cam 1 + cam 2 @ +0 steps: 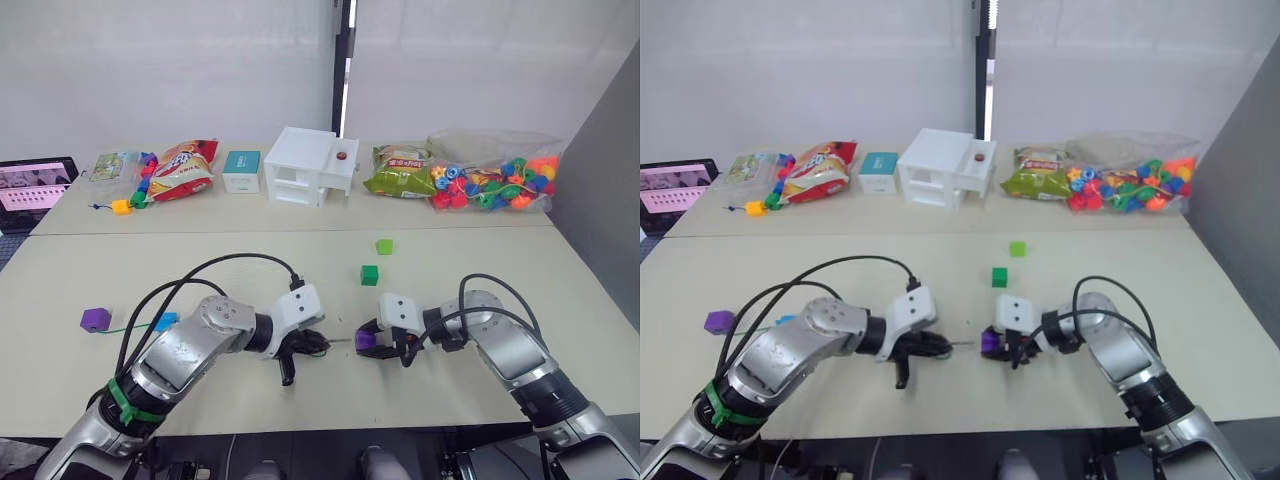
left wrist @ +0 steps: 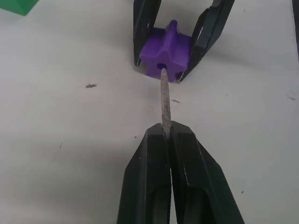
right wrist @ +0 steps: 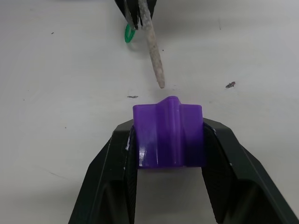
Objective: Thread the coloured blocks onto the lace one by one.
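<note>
My right gripper is shut on a purple block, holding it just above the table with its hole facing left. My left gripper is shut on the lace's stiff grey tip, whose point sits at the mouth of the block's hole. The green lace trails left across the table to a second purple block and a blue block. A dark green block and a light green block lie loose behind the grippers.
Along the back of the table stand a white box, a teal box, snack bags and a bag of round beads. A yellow cube and a tablet are at the far left.
</note>
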You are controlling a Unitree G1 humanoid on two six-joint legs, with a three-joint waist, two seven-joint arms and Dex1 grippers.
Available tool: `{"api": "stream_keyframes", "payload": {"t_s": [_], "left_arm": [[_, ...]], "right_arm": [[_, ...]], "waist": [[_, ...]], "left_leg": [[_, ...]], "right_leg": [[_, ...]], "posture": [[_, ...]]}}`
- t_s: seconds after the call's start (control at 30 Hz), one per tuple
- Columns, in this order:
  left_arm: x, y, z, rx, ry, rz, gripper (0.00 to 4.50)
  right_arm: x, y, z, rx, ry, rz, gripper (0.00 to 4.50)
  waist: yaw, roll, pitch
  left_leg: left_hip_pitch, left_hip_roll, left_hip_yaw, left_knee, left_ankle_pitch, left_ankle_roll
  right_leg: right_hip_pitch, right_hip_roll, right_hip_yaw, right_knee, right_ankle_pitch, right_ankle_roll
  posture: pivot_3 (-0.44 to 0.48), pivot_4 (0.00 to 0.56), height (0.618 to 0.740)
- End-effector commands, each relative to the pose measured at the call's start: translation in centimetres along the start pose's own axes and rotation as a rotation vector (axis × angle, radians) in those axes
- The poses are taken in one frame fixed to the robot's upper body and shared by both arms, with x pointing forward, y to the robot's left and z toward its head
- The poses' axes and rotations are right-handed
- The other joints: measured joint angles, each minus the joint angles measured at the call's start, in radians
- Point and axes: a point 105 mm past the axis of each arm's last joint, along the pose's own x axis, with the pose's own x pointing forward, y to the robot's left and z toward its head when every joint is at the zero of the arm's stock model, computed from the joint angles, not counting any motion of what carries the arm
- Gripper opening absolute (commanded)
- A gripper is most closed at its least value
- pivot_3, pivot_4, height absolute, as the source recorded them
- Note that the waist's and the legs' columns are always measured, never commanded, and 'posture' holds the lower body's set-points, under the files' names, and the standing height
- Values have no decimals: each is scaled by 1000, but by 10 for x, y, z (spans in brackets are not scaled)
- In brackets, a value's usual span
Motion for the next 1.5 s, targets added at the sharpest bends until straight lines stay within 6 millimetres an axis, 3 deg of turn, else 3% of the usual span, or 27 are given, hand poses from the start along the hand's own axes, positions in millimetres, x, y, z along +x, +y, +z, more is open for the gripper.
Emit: {"api": "stream_keyframes", "payload": {"t_s": [0.03,0.9,1.17,1.5], "left_arm": [[1,0,11,37,-29,-4,0],[0,-9,8,18,-21,-32,0],[-8,-10,-6,-24,3,-11,0],[-5,-11,3,-27,-47,-3,0]], "right_arm": [[2,5,7,-22,-11,21,1363],[-1,7,1,13,8,1,1363],[-1,10,-9,36,38,6,1363],[-1,11,-7,35,38,13,1363]], "waist": [[0,0,0],[0,0,0],[3,0,0],[4,0,0]], "left_leg": [[0,0,0,0,0,0],[0,0,0,0,0,0],[0,0,0,0,0,0],[0,0,0,0,0,0]], "right_leg": [[0,0,0,0,0,0],[0,0,0,0,0,0],[0,0,0,0,0,0],[1,0,0,0,0,0]], "posture": [[0,150,740],[0,150,740],[0,150,740],[0,150,740]]}}
